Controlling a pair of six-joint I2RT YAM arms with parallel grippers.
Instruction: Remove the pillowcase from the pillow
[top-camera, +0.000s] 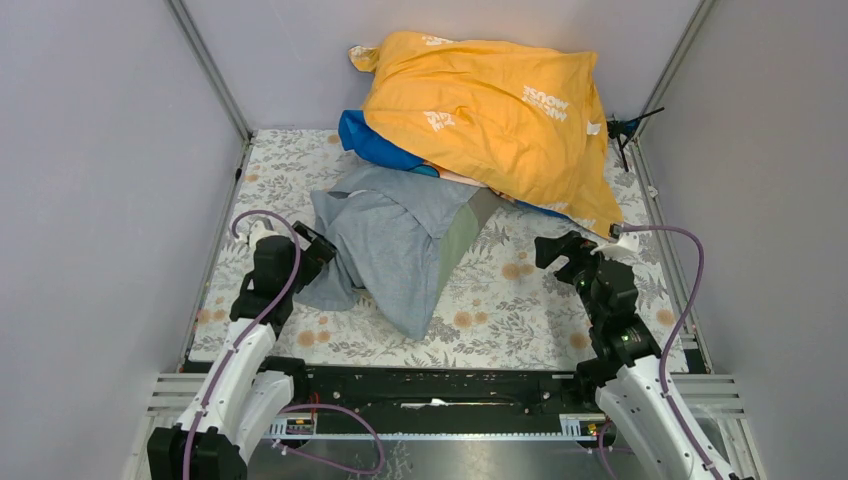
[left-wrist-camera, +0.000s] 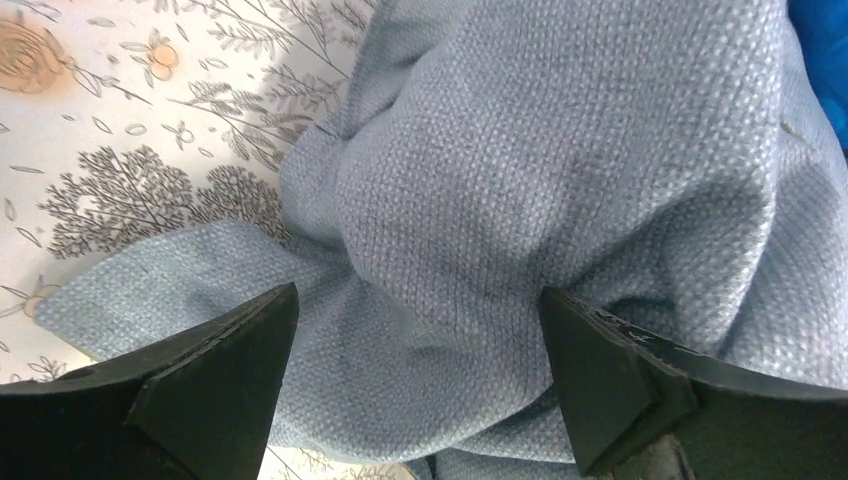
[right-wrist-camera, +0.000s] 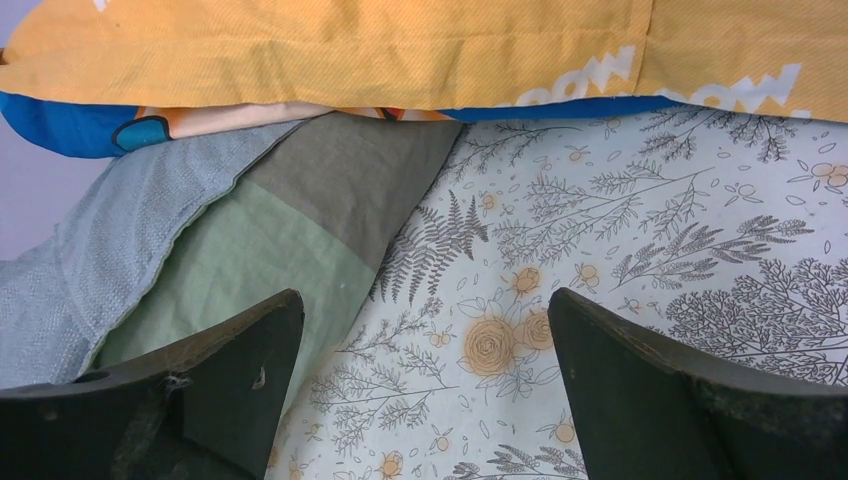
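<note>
Top view with both wrist views. The grey-blue pillowcase (top-camera: 385, 245) is lying wrinkled on the floral tablecloth (top-camera: 520, 300), left of centre. Its far end is tucking under the orange lettered pillow (top-camera: 490, 110) and the bright blue fabric (top-camera: 375, 145). Green and olive fabric (right-wrist-camera: 300, 230) is showing at the pillowcase's open right edge. The left gripper (left-wrist-camera: 420, 300) is hovering over a bunched fold of the pillowcase with its jaws spread wide, gripping nothing. The right gripper (right-wrist-camera: 425, 300) is hanging over bare cloth beside that edge, its jaws equally wide and empty.
</note>
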